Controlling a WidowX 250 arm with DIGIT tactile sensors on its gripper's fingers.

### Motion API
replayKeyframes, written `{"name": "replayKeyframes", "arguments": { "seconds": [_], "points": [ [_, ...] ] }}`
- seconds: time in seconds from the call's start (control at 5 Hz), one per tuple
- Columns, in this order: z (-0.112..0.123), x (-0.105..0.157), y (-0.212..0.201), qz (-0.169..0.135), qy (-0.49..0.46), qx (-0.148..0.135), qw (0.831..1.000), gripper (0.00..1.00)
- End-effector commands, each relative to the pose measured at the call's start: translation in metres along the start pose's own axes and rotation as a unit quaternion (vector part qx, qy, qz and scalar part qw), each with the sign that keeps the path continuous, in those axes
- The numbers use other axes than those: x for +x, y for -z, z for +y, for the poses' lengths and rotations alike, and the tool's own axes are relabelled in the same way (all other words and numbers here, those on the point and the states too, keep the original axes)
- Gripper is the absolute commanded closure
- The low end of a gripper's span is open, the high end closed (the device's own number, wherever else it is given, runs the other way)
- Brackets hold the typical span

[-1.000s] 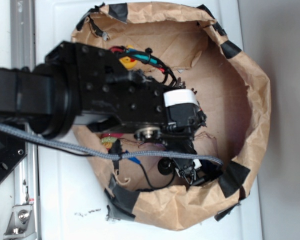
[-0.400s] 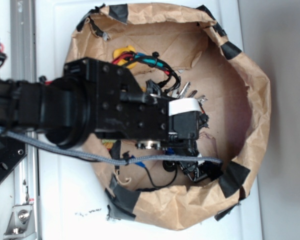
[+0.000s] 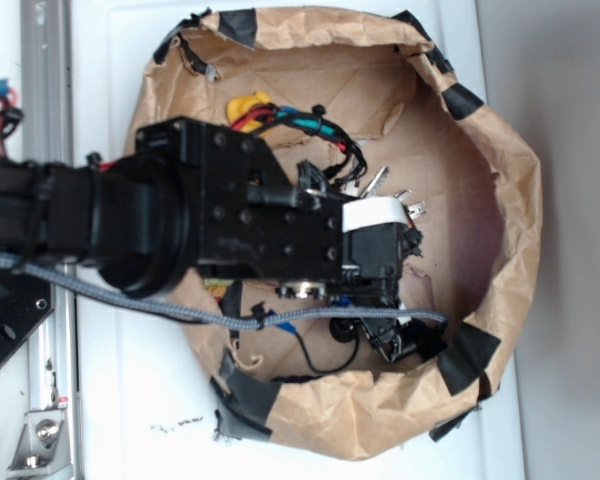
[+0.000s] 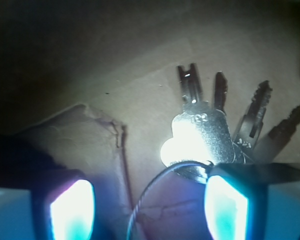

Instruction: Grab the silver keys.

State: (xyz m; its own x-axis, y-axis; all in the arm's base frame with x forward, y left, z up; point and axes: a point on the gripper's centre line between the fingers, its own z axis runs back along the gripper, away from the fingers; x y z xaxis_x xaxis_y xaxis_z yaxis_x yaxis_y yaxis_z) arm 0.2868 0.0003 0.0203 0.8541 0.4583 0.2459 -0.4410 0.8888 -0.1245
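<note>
Over the last second the arm has lowered a little into the bag, and the keys, hidden under it a second ago, now show more fully, fanned out just right of the wrist. They lie on the brown paper floor of the bag, about mid-bag, beside the white tag on the arm. A yellow object also peeks out at the far left, partly behind the wiring.

In the wrist view the gripper hangs with its two lit fingers set wide apart and the keys' wire ring between them. The keys sit up and to the right: the ring and the big key's head touch or pass behind the right finger, while the blades fan away. The descent probably puts the keys within reach, and though they are off-centre, the gripper is already closing.

The big key bears small stamped characters, too blurred to read. No writing can be made out on the white tag.
</note>
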Motion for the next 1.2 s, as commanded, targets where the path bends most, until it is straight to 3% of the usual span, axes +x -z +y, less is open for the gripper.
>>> {"name": "replayKeyframes", "arguments": {
  "seconds": [0.0, 0.2, 0.6, 1.0],
  "points": [
    [0.033, -0.009, 0.004, 0.017, -0.014, 0.007, 1.0, 1.0],
    [0.044, -0.021, 0.004, 0.023, -0.019, 0.008, 1.0, 1.0],
    [0.045, -0.003, 0.009, 0.04, -0.026, 0.013, 0.999, 1.0],
    [0.043, -0.001, 0.009, 0.036, -0.028, 0.008, 0.999, 1.0]
  ]
}}
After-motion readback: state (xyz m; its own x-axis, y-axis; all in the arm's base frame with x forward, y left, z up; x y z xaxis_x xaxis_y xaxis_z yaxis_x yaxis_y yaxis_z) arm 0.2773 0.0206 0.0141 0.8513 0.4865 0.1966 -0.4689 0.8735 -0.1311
